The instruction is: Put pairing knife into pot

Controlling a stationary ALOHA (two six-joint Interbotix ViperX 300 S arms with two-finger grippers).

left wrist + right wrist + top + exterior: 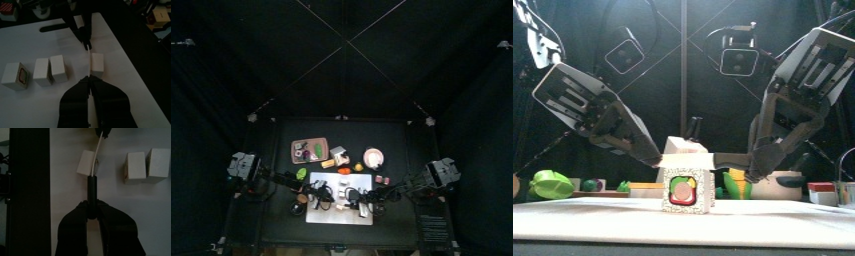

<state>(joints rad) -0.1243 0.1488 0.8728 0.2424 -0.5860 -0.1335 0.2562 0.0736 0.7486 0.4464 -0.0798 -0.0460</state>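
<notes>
The paring knife has a black handle (93, 180) and a thin pale blade (89, 65). It hangs level over the white mat (342, 200) at the table's front. My right gripper (93, 203) is shut on the handle. My left gripper (89, 81) is shut on the blade's tip, so both grippers hold the knife between them. The right gripper also shows in the left wrist view (81, 31). The pot (373, 157), round and pale with a pinkish rim, stands behind the mat, right of centre, apart from both grippers.
Several small white boxes (58, 69) stand on the mat; one (97, 64) lies right under the blade, the others stand farther back. A brownish tray (309, 149) is at the back left. Green items (551, 184) sit to the left.
</notes>
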